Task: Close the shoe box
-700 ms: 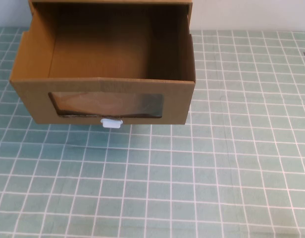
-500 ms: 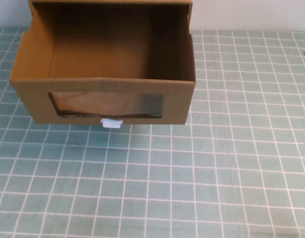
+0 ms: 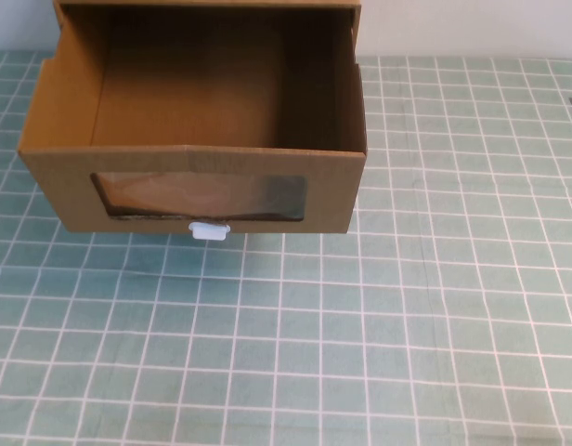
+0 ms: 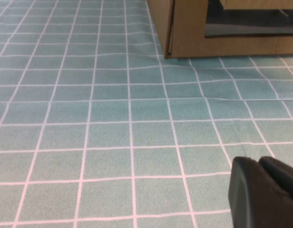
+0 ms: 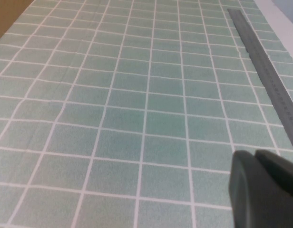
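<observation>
The shoe box (image 3: pixel 198 190) is a brown cardboard drawer, pulled well out of its sleeve at the table's far left, its inside empty. Its front has a clear window (image 3: pixel 201 197) and a small white pull tab (image 3: pixel 210 231) at the lower edge. Neither arm shows in the high view. In the left wrist view the left gripper (image 4: pixel 260 164) hovers low over the cloth, shut on nothing, with the box's front corner (image 4: pixel 184 33) some way ahead. The right gripper (image 5: pixel 257 156) is shut and empty above the checked cloth, far from the box.
A green cloth with a white grid (image 3: pixel 379 325) covers the table. A grey metal ruler (image 5: pixel 268 71) lies along the cloth's right edge near the right gripper. A white wall stands behind the box.
</observation>
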